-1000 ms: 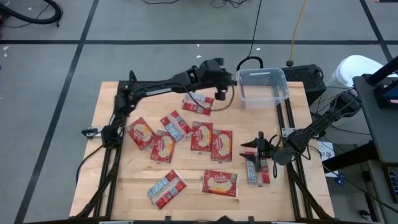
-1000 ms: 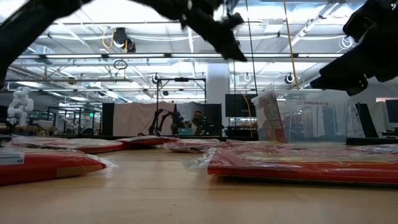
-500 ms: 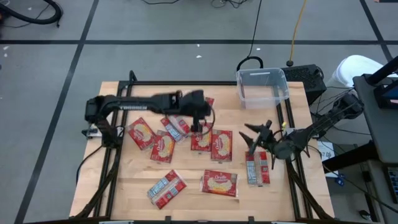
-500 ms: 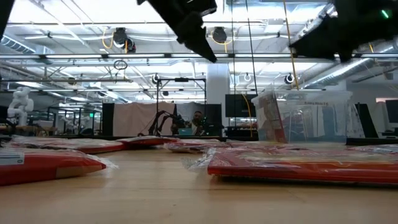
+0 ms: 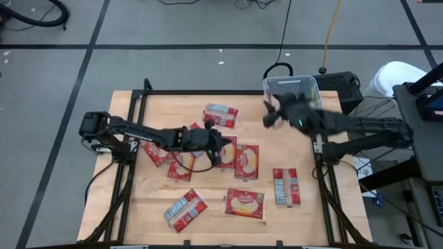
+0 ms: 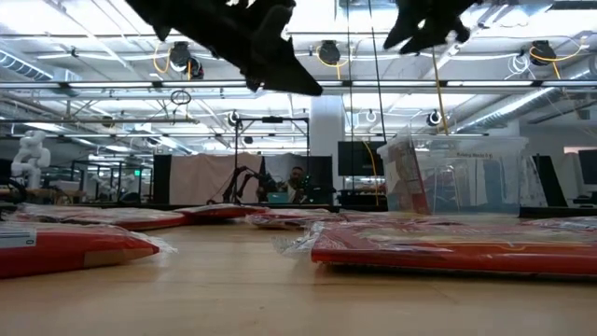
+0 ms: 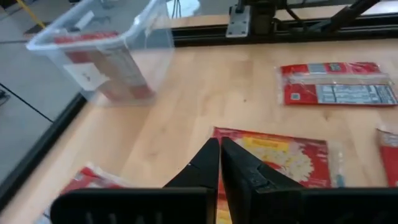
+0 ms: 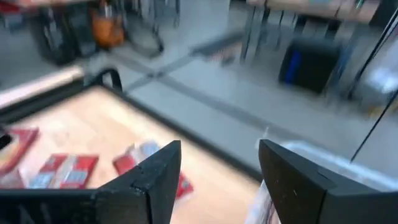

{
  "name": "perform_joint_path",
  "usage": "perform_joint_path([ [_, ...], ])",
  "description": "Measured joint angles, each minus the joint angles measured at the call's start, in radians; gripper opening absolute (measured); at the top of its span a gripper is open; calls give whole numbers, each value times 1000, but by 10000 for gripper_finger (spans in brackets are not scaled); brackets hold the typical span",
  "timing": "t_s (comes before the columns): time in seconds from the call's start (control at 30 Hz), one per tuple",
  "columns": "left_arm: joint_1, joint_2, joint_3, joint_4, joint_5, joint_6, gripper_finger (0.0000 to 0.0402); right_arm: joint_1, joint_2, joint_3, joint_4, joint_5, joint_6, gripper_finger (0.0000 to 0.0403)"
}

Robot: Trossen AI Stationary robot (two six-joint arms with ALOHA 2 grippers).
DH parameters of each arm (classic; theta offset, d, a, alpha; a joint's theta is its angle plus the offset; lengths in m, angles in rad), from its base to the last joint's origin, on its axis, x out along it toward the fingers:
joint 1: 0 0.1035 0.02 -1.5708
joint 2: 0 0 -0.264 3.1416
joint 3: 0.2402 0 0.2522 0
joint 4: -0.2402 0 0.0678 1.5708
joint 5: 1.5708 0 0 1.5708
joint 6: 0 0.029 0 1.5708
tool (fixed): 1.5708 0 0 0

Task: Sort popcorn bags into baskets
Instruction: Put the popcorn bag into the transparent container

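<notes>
Over mid-worktop [image 5: 277, 214], left hand [image 5: 223, 153], pinched shut and empty, sits above a bag [image 7: 273, 158] lying crosswise; right hand [image 5: 268, 116], half open and empty, is by the tub [image 5: 292, 84].

This was a robotics lab in a large industrial hall. A wooden table [image 5: 208, 187] stood on a grey concrete floor [image 5: 173, 62] marked with dark tape lines, with cables trailing across it. Beyond the table, exposed ceiling trusses [image 6: 112, 89] carried rows of bright lights, a white humanoid robot [image 6: 28, 154] stood at one side, and another robot arm [image 6: 244, 179] waited near a dark curtained partition [image 6: 201, 177].
</notes>
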Motion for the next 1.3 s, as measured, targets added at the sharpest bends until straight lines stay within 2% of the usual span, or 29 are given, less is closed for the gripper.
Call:
perform_joint_path([
  [0.07,-11,0,-20,51,0,-12,25,-113,49,62,-98,-156,31,208],
  [0.17,-27,0,-28,76,-1,-14,25,-248,140,158,-224,-322,38,208],
  [0.3,-44,0,-27,107,0,5,25,-391,260,246,-322,-412,8,208],
  [0.43,-59,0,-28,105,0,9,26,-461,333,253,-344,-502,-1,208],
  [0.53,-67,0,-28,107,0,12,26,-478,370,254,-397,-493,-9,208],
  [0.73,-72,0,-28,96,10,21,26,-486,409,254,-393,-485,-45,207],
  [0.87,-72,0,-28,96,10,17,26,-485,422,251,-410,-461,-77,188],
  [1.0,-72,0,-28,93,11,-4,26,-486,420,236,-405,-460,-85,136],
  [1.2,-72,0,-28,93,12,-10,26,-488,420,219,-405,-458,-128,20],
  [1.3,-72,0,-28,93,12,-11,26,-488,410,218,-417,-401,-134,9],
])
